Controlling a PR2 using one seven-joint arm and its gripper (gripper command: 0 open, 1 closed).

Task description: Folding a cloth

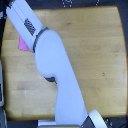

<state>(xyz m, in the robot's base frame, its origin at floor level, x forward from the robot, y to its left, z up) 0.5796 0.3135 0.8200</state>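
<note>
Near the worktop's edge on the exterior view's left lies the cloth [23, 44], a small pink piece, and only a corner of it shows because the robot's arm covers the rest. It lies flat on the wood as far as can be seen. Right beside it, and partly over it, is the dark band where the arm's big white part meets its striped white part. The arm [57, 70] is long and fat and runs from the bottom of the view up to the top left corner. The fingers sit past that corner, out of view, so I cannot tell if they are apart or together, or if they hold anything. The worktop [92, 45] is light wood with rounded corners, and dark floor shows around its edges.
</note>
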